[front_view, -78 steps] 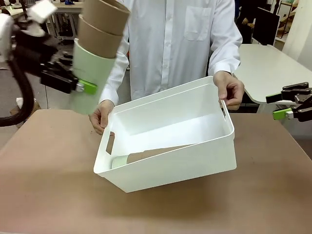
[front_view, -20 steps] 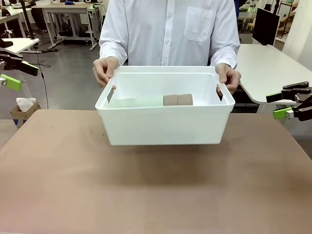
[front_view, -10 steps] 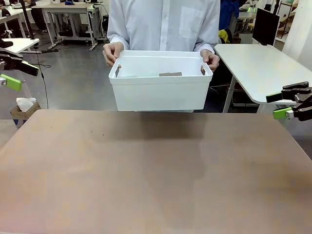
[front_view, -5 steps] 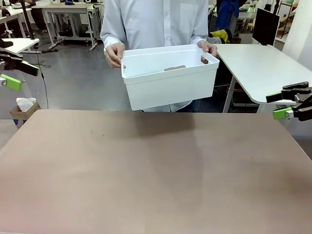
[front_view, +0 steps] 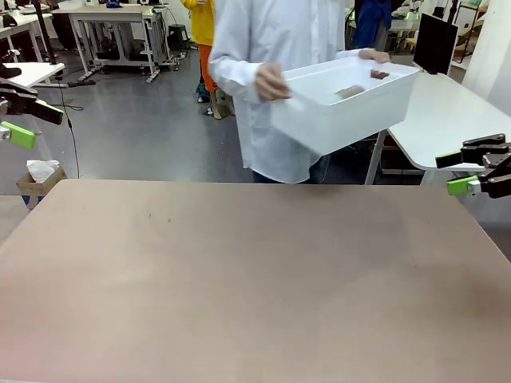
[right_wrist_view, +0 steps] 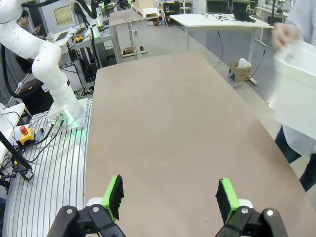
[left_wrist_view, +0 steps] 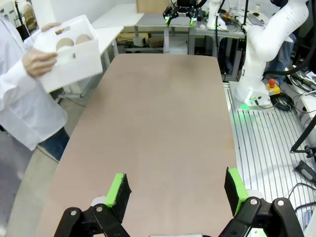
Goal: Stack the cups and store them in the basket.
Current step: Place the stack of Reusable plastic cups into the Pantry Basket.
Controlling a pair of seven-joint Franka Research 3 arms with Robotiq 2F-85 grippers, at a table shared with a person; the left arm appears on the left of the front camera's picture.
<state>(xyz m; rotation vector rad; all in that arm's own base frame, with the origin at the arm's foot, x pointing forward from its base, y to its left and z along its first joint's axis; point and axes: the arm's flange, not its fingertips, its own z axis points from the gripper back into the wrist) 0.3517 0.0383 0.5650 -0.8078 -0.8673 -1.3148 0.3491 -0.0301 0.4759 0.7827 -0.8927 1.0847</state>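
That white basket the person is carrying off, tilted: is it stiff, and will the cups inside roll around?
The basket probably stays stiff: held at two ends, its walls look straight. The cups lie on their sides, so they may roll while it is tilted. It seems light.

basket [front_view: 343, 108]: white, tilted, carried off-table | cups [left_wrist_view: 69, 41]: tan rims visible, lying inside

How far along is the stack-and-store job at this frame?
Done: cups lie inside the basket. In hand: the person's hand grips the basket, off the table, tilted. Left gripper and right gripper are open, empty. Nothing visibly left.
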